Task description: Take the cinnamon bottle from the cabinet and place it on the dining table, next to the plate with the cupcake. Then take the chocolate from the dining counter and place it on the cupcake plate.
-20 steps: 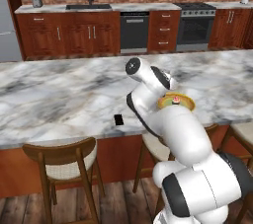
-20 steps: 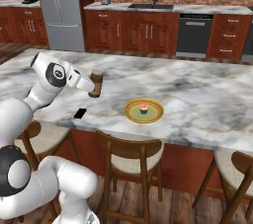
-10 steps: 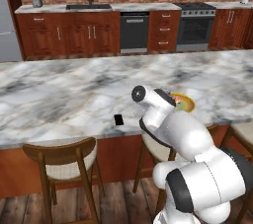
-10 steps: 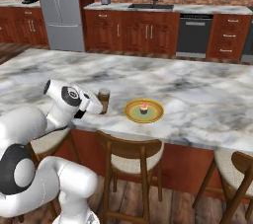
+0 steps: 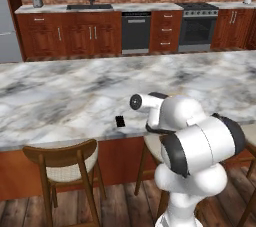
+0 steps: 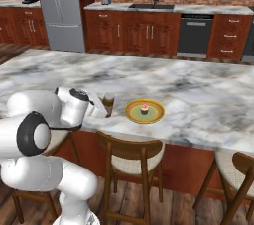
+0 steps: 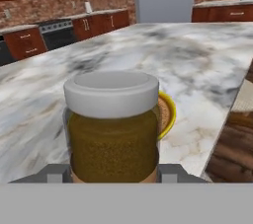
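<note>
Since a second ago the arm has been folding lower and closer to the marble surface (image 6: 198, 95), carrying the bottle (image 6: 108, 105) from up above the near edge down to just beside the plate (image 6: 144, 112), where it is now standing upright at the plate's left. The hand (image 7: 111, 173) is gripping the bottle, which is filling with brown cinnamon under a white lid and showing no readable label. The yellow-rimmed plate is holding the cupcake (image 6: 144, 108), and the chocolate (image 5: 120, 121) is lying on the surface near its front edge.
</note>
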Tool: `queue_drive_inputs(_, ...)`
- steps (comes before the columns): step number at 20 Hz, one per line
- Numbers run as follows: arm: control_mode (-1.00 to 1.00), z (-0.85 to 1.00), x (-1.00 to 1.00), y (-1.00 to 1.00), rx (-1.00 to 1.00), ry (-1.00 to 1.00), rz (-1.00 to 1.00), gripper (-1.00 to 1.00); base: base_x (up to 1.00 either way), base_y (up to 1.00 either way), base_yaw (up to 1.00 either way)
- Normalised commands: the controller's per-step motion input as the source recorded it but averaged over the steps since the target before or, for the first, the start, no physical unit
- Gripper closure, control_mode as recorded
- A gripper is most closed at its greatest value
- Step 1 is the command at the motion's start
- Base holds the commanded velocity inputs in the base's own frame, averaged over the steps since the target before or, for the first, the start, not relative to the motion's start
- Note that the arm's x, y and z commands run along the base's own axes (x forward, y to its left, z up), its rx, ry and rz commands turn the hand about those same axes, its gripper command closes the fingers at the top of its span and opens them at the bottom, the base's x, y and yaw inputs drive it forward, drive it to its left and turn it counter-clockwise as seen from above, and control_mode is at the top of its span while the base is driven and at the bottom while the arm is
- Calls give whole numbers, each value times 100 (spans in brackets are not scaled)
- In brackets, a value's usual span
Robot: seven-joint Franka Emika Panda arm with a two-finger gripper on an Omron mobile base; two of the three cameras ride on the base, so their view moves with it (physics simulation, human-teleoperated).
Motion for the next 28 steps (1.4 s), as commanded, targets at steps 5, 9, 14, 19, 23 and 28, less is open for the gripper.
queue_drive_inputs(5, -100, -27, 51, 17, 0, 0, -21, 100, 0, 0, 0)
queue_drive_inputs(9, -100, -19, 40, 3, 0, 0, -23, 100, 0, 0, 0)
queue_drive_inputs(14, -100, -10, 11, 17, -1, 0, -21, -100, 0, 0, 0)
queue_drive_inputs(19, -100, 10, -38, 26, -1, -6, -17, -100, 0, 0, 0)
queue_drive_inputs(23, -100, 84, -33, 4, 0, -5, -14, -100, 0, 0, 0)
queue_drive_inputs(28, -100, 77, -22, 16, 0, -4, -11, -100, 0, 0, 0)
